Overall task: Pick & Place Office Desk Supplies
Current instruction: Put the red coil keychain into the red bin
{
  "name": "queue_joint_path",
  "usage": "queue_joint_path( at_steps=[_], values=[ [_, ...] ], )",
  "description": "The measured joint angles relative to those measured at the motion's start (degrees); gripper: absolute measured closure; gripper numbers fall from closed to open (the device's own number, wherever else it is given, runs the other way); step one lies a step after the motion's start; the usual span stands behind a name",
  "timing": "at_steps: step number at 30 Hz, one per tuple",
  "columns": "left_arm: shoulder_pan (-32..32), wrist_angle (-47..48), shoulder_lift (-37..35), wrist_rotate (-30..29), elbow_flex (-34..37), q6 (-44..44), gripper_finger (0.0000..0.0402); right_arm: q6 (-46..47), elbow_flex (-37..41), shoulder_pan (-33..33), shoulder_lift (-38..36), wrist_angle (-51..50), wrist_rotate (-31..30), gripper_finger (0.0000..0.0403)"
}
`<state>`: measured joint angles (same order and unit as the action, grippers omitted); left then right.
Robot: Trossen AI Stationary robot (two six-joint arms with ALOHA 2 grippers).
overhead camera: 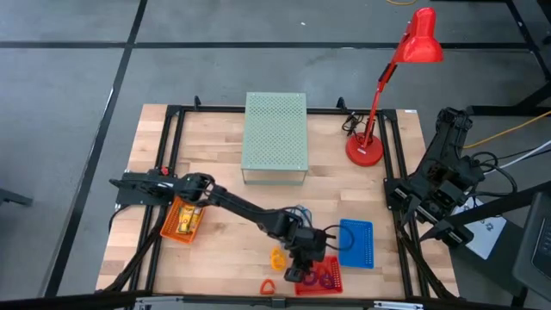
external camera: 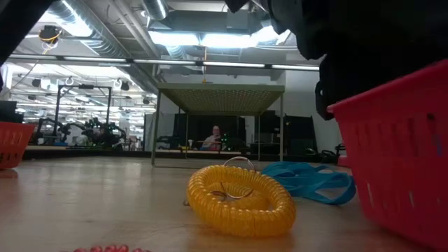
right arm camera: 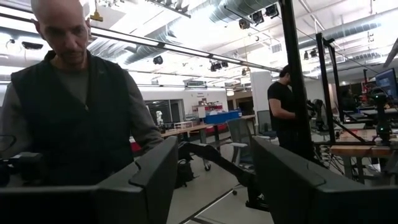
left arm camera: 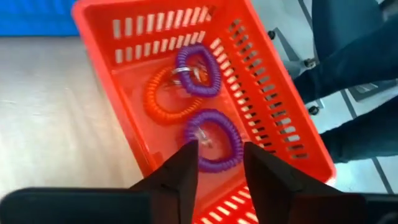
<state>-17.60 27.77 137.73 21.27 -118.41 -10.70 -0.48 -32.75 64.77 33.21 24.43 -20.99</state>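
Note:
A red basket (left arm camera: 124, 68) near the table's front edge holds an orange coil ring (left arm camera: 163, 102) and two purple coil rings, one (left arm camera: 199, 62) farther in and one (left arm camera: 214, 140) right below my fingers. My left gripper (left arm camera: 219, 163) hangs open over the basket (overhead camera: 325, 277), pointing slantwise down, a finger on either side of the nearer purple ring, which lies on the basket floor. On the wood lie a yellow coil ring (external camera: 241, 199), a tangle of blue loops (external camera: 308, 178) and a red ring (overhead camera: 271, 286). My right gripper (right arm camera: 214, 180) stands open, raised at the table's right edge.
A blue basket (overhead camera: 355, 243) stands just right of the red one, an orange basket (overhead camera: 182, 220) at the left. The pale green perforated box (overhead camera: 275, 129) stands on legs at the back, the red desk lamp (overhead camera: 366, 148) at the back right. A person stands beyond the table.

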Motion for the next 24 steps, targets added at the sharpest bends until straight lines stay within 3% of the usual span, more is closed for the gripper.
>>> queue_joint_path(
  at_steps=[5, 10, 14, 19, 24],
  values=[
    [2.0, -1.0, -3.0, -0.6, 0.0, -2.3, 0.0253, 0.0, 0.0, 0.0, 0.0, 0.0, 0.0, 0.0197],
    [4.2, -1.9, -9.1, -6.6, 0.0, -2.2, 0.0256, 0.5, 0.0, 0.0, 0.0, 0.0, 0.5, 0.0197],
    [6.3, -0.3, -14.6, -7.5, -0.1, -3.6, 0.0260, 1.0, 0.0, 0.0, 0.0, 0.0, 0.9, 0.0197],
    [5.3, 24.9, -19.7, -15.1, -0.1, 3.1, 0.0265, 1.6, 0.0, 0.0, 0.0, -0.1, 1.3, 0.0197],
    [-0.5, 45.8, -20.1, -15.9, 0.0, 8.1, 0.0265, 1.4, 0.0, 0.0, 0.0, -0.1, 1.5, 0.0197]
  ],
)
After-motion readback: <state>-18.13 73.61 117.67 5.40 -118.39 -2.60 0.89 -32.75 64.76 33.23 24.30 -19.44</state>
